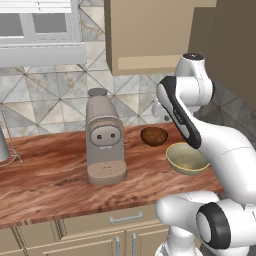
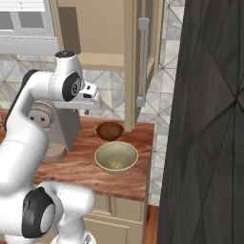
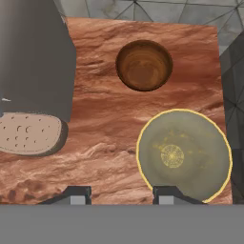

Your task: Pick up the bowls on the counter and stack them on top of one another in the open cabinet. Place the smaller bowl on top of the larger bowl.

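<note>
The smaller bowl (image 1: 154,136) (image 2: 110,130) (image 3: 144,65), dark reddish-brown, sits upright on the counter (image 1: 60,175) near the wall. The larger bowl (image 1: 186,159) (image 2: 116,157) (image 3: 183,155), pale olive-yellow and speckled inside, stands just in front of it, closer to the counter's front edge. My gripper (image 3: 123,195) hovers high above the counter and looks down on both bowls. Its fingertips stand apart with nothing between them, and one fingertip (image 3: 167,194) overlaps the larger bowl's near rim in the hand view. The tan cabinet (image 1: 150,35) (image 2: 100,28) hangs above the bowls.
A tall taupe coffee machine (image 1: 103,135) (image 3: 33,71) stands left of the bowls. The cabinet door (image 2: 140,57) swings out above the counter's right end. A dark panel (image 2: 205,119) rises right of the counter edge. A window (image 1: 40,25) is at the upper left.
</note>
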Tool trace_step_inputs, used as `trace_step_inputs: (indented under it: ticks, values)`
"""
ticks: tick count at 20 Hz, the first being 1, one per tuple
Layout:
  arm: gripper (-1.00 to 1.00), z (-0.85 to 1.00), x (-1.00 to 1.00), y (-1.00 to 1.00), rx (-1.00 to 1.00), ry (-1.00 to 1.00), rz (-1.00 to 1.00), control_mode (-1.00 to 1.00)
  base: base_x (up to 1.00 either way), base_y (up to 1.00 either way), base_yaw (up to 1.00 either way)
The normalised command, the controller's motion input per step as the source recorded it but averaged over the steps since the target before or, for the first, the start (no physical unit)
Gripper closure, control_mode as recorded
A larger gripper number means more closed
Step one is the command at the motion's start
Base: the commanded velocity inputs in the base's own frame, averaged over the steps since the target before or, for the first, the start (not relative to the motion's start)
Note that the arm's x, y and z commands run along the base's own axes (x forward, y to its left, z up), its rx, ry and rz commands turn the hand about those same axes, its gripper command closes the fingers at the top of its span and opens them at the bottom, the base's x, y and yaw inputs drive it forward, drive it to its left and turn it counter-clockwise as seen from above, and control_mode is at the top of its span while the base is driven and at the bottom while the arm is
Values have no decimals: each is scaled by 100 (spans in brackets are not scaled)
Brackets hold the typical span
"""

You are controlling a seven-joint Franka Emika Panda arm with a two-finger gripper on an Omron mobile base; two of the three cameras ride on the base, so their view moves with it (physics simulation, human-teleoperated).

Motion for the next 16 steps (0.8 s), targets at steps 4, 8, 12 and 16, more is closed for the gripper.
trace_step_inputs:
  ticks: [4,8,12,16]
  values:
    - [-100,-3,-1,0,0,0,0,-100,0,0,0]
    - [-100,-6,0,1,-1,0,0,-100,0,0,0]
    - [-100,0,0,0,0,0,0,-100,0,0,0]
    - [-100,0,0,0,0,0,2,-100,0,0,0]
